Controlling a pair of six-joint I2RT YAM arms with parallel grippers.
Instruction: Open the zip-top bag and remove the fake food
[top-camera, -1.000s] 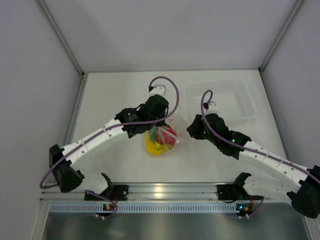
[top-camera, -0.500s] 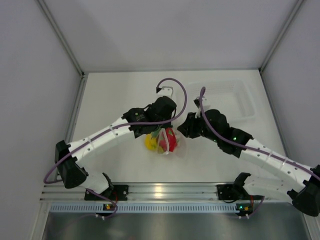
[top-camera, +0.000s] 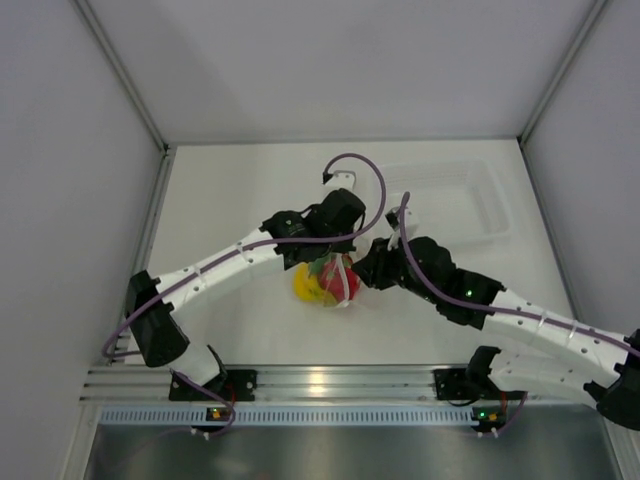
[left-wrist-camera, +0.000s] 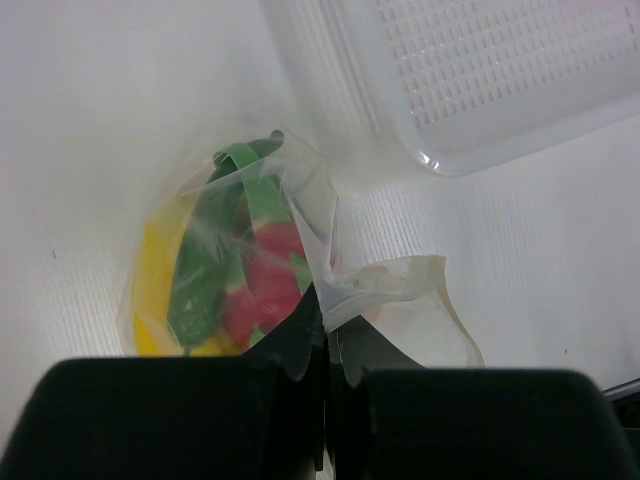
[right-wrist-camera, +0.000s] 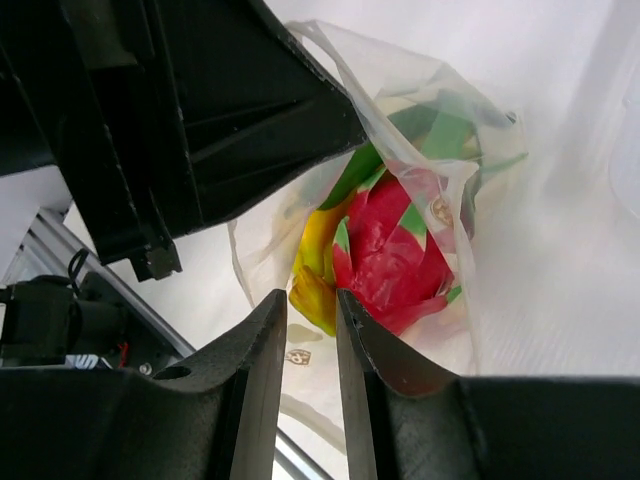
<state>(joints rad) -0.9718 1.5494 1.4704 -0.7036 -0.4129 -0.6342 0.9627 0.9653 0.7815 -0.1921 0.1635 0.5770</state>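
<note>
The zip-top bag (top-camera: 345, 272) hangs bunched at the table's middle. Through it show the yellow banana bunch (top-camera: 303, 285), the red fruit (top-camera: 338, 283) and a green piece (left-wrist-camera: 205, 280). My left gripper (top-camera: 335, 256) is shut on a fold of the bag's upper edge (left-wrist-camera: 400, 285); in the left wrist view (left-wrist-camera: 325, 300) the film is pinched between the jaws. My right gripper (top-camera: 363, 272) is right beside the bag. In its own view (right-wrist-camera: 310, 297) the jaws stand a narrow gap apart, just in front of the banana (right-wrist-camera: 315, 275) and red fruit (right-wrist-camera: 395, 260), gripping nothing.
A rigid clear tray (top-camera: 450, 205) stands at the back right, close behind both grippers; it also shows in the left wrist view (left-wrist-camera: 480, 80). White side walls close in the table. The metal rail (top-camera: 320, 385) runs along the near edge.
My left gripper has moved right with the bag in it. My right gripper has moved left, up to the bag's side.
</note>
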